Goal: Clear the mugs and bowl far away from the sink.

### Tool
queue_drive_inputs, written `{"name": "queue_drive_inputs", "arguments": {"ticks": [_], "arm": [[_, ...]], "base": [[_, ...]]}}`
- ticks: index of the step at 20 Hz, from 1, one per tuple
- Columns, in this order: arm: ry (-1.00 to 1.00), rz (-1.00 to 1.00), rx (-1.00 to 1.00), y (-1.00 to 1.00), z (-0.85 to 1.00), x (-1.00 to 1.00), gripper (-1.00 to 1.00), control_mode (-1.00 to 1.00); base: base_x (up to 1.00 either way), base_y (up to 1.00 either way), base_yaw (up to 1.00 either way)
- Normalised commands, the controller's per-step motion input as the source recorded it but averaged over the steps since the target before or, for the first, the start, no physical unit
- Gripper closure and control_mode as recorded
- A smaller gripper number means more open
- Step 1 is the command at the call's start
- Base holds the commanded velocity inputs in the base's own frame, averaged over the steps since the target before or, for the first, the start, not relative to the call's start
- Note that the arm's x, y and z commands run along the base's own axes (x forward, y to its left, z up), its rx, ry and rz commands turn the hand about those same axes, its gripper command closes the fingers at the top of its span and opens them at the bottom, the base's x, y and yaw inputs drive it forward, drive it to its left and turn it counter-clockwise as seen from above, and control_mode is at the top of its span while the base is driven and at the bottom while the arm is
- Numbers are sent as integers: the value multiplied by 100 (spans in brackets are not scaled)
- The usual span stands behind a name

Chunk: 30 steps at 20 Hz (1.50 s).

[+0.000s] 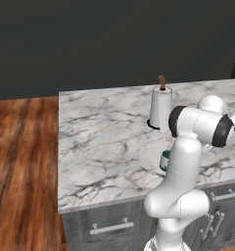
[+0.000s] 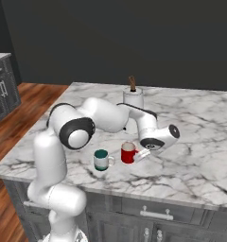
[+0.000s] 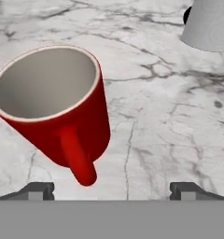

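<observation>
1. In the hand view the gripper (image 3: 112,189) has its jaws spread wide and holds nothing; the two dark tips sit at 7 and 5 o'clock.
2. The red mug (image 3: 58,109) stands on the marble worktop (image 3: 156,121) just ahead of the gripper, at 10 o'clock, its handle pointing back between the tips without touching them.
3. In the right base view the grey-and-teal mug (image 2: 101,159) stands just beside the red mug, at its 9 o'clock.
4. Farther back, at 12 o'clock, stands a white paper-towel roll (image 2: 133,99) on a brown post.
</observation>
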Motion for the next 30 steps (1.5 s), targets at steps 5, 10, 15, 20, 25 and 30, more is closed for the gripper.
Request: {"name": "queue_drive_inputs", "arguments": {"ticks": [5, 10, 15, 20, 25, 30], "arm": [[-7, 0, 0, 0, 44, -40, -100, -100], [-20, 3, -4, 29, 45, -50, -100, -100], [-26, 9, -12, 63, 36, -44, -100, -100], [-32, 9, -17, 74, 39, -39, -100, -100], [-29, 7, -13, 45, 54, -35, -100, -100], [-28, 5, -6, 3, 74, -33, -100, -100]], "base": [[0, 0, 0], [0, 0, 0], [0, 0, 0], [0, 0, 0], [0, 0, 0], [0, 0, 0]]}}
